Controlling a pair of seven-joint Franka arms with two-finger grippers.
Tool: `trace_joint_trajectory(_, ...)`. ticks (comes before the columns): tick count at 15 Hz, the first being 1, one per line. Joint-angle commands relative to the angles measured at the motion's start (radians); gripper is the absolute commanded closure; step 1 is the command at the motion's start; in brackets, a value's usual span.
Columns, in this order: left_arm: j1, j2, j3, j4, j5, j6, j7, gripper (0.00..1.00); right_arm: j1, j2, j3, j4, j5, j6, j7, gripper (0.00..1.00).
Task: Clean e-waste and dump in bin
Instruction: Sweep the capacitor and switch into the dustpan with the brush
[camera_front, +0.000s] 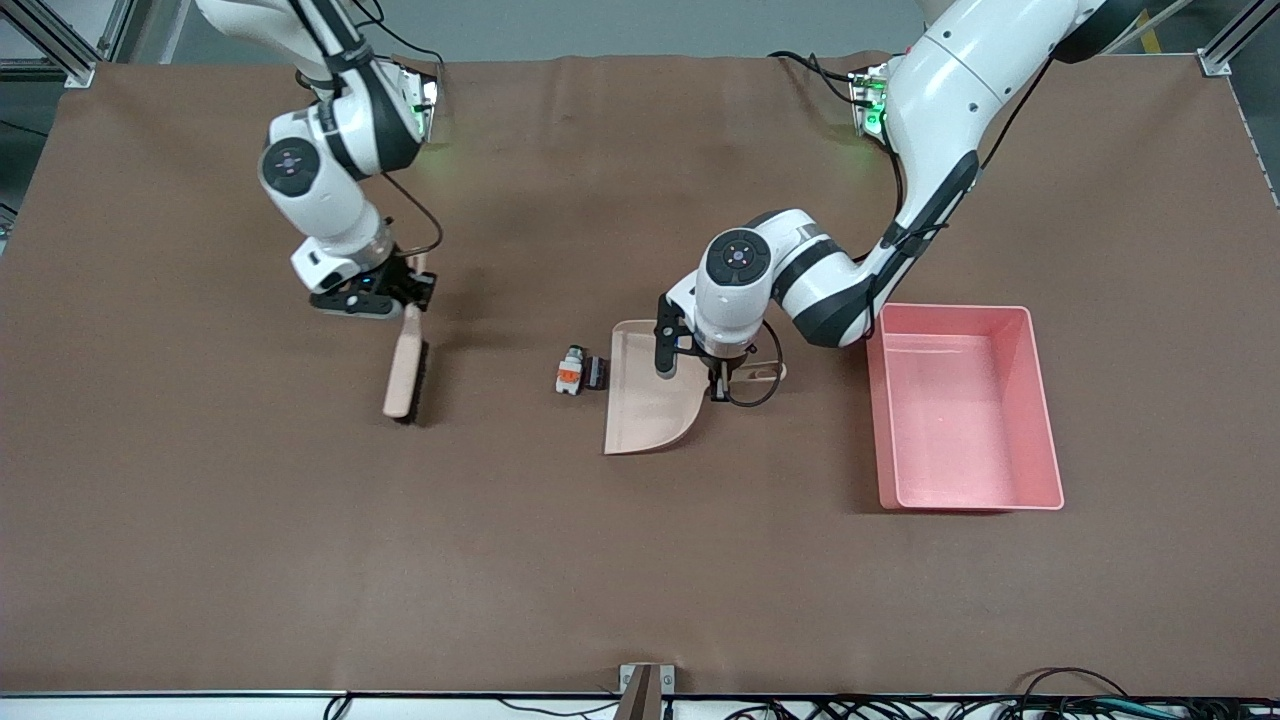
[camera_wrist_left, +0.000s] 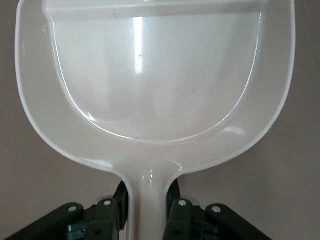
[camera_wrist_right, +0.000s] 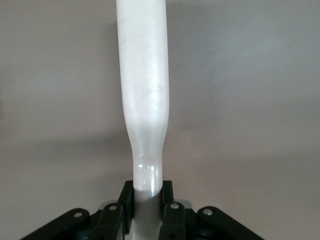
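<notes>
Two e-waste parts lie side by side on the brown cloth: a white-grey one with an orange band and a small black block. They sit just off the open lip of the beige dustpan. My left gripper is shut on the dustpan's handle, and the empty pan fills the left wrist view. My right gripper is shut on the handle of a beige brush with black bristles. The brush is toward the right arm's end of the table from the parts. The pink bin is empty.
The bin stands beside the dustpan, toward the left arm's end of the table. The brown cloth covers the whole table. A small bracket sits at the table edge nearest the front camera.
</notes>
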Motion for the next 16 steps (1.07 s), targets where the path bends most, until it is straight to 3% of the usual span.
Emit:
trace_joint_trajectory(1, -0.031, -0.015, 0.0, -0.012, 0.019, -0.014, -0.028, 0.92, 0.131, -0.005, -0.01, 0.0, 0.046, 0.002, 0.141, 1.0)
trace_joint_trajectory(4, -0.035, -0.005, 0.0, -0.012, 0.019, -0.014, -0.027, 0.92, 0.246, 0.013, -0.01, 0.018, 0.046, 0.012, 0.303, 1.0)
trace_joint_trajectory(7, -0.041, 0.0, 0.0, -0.012, 0.019, -0.014, -0.028, 0.92, 0.334, 0.094, -0.011, 0.084, 0.043, 0.015, 0.405, 1.0)
trace_joint_trajectory(16, -0.041, 0.017, 0.0, -0.001, 0.017, -0.005, -0.03, 0.92, 0.397, 0.303, -0.01, 0.334, 0.043, 0.0, 0.402, 1.0)
